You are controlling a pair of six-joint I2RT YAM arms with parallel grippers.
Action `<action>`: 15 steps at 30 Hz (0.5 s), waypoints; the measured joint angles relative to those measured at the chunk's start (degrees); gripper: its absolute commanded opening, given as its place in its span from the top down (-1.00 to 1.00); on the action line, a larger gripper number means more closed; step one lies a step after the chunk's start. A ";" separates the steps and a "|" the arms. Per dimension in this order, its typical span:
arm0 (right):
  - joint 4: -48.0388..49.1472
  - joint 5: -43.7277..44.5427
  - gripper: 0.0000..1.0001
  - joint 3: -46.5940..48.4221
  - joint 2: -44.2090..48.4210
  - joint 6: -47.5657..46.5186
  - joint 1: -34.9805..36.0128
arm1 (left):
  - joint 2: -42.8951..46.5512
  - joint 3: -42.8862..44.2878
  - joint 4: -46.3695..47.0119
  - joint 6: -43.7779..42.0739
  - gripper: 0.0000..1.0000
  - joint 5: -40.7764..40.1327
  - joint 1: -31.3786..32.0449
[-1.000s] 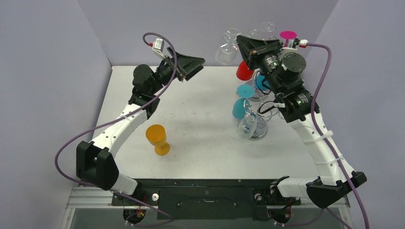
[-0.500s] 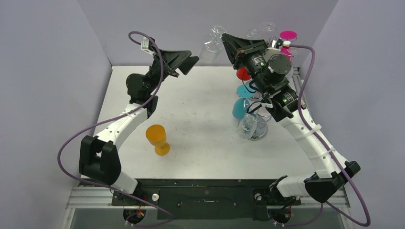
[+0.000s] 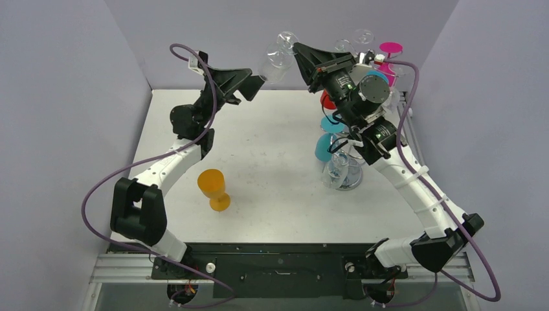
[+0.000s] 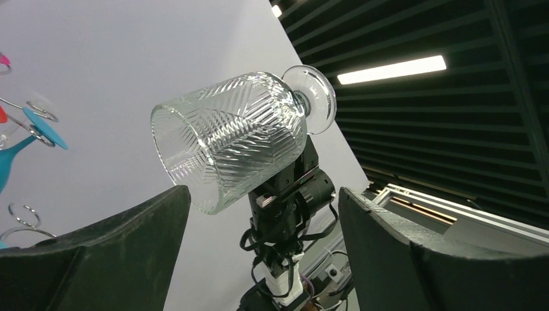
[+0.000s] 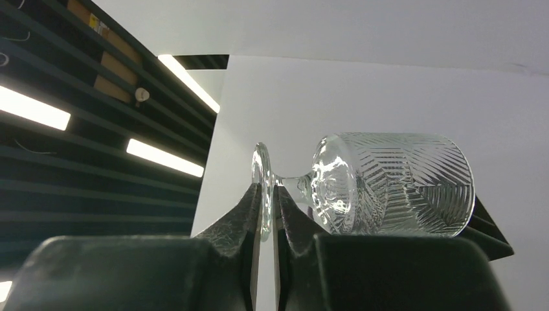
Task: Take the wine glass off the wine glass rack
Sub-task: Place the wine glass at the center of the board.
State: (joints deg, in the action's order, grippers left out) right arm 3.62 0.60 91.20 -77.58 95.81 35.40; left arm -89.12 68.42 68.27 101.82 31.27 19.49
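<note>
Jaws of right gripper [image 5: 265, 194] pinch the foot disc of the clear wine glass [image 5: 388, 184] edge-on. Glass is held in the air, clear of the wine glass rack [image 3: 349, 175]. Long axis is near level, with the bowl mouth pointing away toward left gripper [image 4: 259, 214]. Left jaws are spread, with the bowl rim just ahead and slightly above the gap; no contact seen. Judgement: a handover would mean closing on the bowl.

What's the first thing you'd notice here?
A clear patterned wine glass hangs sideways high in the air, its foot pinched in the right gripper, the open left gripper near its bowl. Below, an orange goblet stands on the table and colourful glasses hang on the wire rack.
</note>
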 measured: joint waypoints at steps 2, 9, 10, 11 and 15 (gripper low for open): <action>1.86 -1.20 1.00 -0.42 -0.76 1.29 0.02 | -1.07 0.09 2.45 2.16 -0.51 0.02 0.00; 7.80 -5.88 1.00 -2.38 -3.61 7.37 0.37 | -2.01 1.09 7.32 7.08 -0.22 0.02 -0.11; 8.63 -6.43 1.00 -2.67 -3.69 8.20 0.46 | -2.01 1.51 8.00 7.52 -0.19 0.00 -0.13; 9.29 -6.88 1.00 -2.99 -3.69 8.70 0.63 | -2.01 1.97 8.79 7.91 -0.09 -0.02 -0.15; 12.33 -8.17 1.00 -4.13 -3.58 10.40 0.98 | -2.01 2.36 10.88 9.16 0.24 -0.11 -0.15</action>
State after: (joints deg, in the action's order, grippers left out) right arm 15.94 -7.57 87.07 -81.17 106.21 36.38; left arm -91.13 70.78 79.15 110.98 31.16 19.33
